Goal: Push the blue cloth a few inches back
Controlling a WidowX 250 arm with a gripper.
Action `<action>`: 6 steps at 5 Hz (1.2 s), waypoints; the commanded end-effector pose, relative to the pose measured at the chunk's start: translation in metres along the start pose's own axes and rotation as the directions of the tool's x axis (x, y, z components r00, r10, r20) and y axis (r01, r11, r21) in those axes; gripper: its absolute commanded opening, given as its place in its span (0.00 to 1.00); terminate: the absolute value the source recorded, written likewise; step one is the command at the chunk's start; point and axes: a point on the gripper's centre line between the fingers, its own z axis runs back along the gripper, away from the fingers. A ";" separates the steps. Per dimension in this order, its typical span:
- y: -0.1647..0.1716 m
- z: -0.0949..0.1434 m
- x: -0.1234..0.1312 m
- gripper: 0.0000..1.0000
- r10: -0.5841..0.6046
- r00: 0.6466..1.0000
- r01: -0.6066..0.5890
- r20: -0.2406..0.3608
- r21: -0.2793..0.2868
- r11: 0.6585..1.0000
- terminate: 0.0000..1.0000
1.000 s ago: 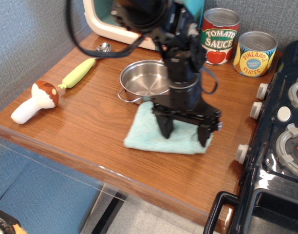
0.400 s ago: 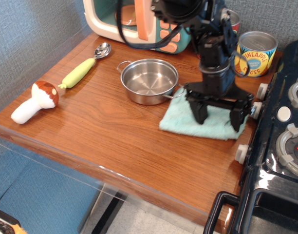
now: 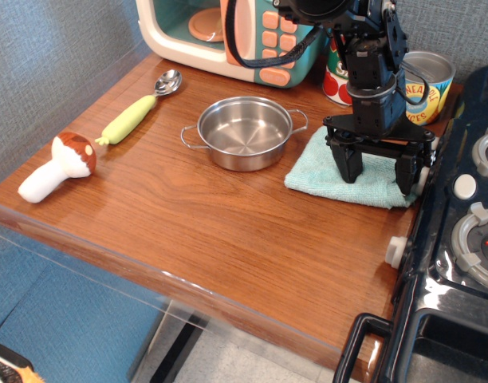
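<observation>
**Claw planted on the cloth by the stove**

Spread wide, the claw [image 3: 378, 169] stands with both fingertips [image 3: 348, 170] pressed down on the single blue cloth [image 3: 330, 171], gripping nothing. One cloth lies flat at the desk's [image 3: 204, 231] 3 o'clock edge, right under the claw, its right side against the stove [image 3: 459, 239]. One steel pan [image 3: 244, 132] sits just beside the cloth at 9 o'clock. Two cans stand at 12 o'clock: tomato sauce [image 3: 336, 80], largely hidden by the arm, and pineapple [image 3: 426, 84]. One toy microwave [image 3: 228, 36], one spoon [image 3: 140, 108] and one mushroom [image 3: 57, 166] lie well apart leftward.
</observation>
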 end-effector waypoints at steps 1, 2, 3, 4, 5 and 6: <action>-0.011 0.063 0.030 1.00 -0.019 0.990 -0.001 0.137 0.141 0.990 0.00; -0.025 0.098 0.035 1.00 -0.029 0.989 -0.009 0.146 0.249 0.968 0.00; -0.026 0.116 0.030 1.00 -0.006 0.990 -0.039 0.138 0.321 0.946 0.00; -0.021 0.125 0.021 1.00 -0.003 0.993 -0.039 0.119 0.343 0.939 0.00; -0.021 0.125 0.021 1.00 -0.003 0.993 -0.039 0.119 0.343 0.939 0.00; -0.021 0.125 0.021 1.00 -0.003 0.993 -0.039 0.119 0.343 0.939 1.00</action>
